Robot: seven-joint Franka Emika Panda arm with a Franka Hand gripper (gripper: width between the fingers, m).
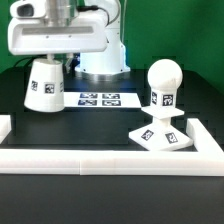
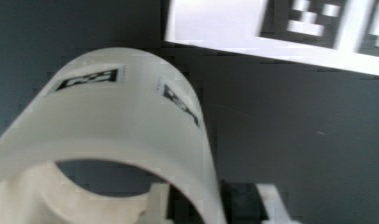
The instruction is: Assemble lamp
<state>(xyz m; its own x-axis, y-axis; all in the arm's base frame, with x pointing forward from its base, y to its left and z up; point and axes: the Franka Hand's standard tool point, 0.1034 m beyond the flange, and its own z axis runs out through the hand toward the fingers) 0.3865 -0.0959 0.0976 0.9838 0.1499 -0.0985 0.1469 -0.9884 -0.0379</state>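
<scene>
Bulb [image 1: 164, 78] already seated on base [image 1: 161, 135], well apart from claw [image 1: 47, 62]. Shade [image 1: 44, 87] pinched in claw, near worktop [image 1: 100, 125]; still to be carried over and fitted.

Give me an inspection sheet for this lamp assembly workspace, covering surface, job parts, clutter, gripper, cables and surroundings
Surface: black table, with a white rail across it.
Job's things: shade upright at the exterior view's left, under the gripper; bulb standing on the base at the exterior view's right.
Clutter: nothing seen; only the marker board lies flat mid-table.
Gripper: gripper sits at the shade's top, closed on it.
Cables: black ones on top of the arm and behind it at left.
Surroundings: green wall behind the arm.
</scene>
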